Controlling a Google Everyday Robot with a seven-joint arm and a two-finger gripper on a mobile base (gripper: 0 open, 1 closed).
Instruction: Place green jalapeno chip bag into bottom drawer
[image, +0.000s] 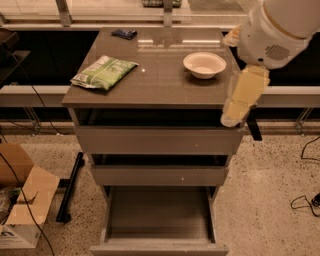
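Note:
The green jalapeno chip bag (103, 72) lies flat on the left part of the cabinet top, light green and white. The bottom drawer (159, 212) is pulled out towards me, and its wide flat floor is bare. My gripper (233, 116) hangs with a cream-coloured finger at the cabinet's right front corner, below the white arm housing (275, 30). It is far to the right of the bag and holds nothing that I can see.
A white bowl (204, 65) stands on the right of the top, close to my arm. A small dark blue packet (124, 34) lies at the back. The two upper drawers (157, 140) stick out slightly. A cardboard box (22, 210) and a black bar (70, 187) lie on the floor at left, and cables (305, 200) at right.

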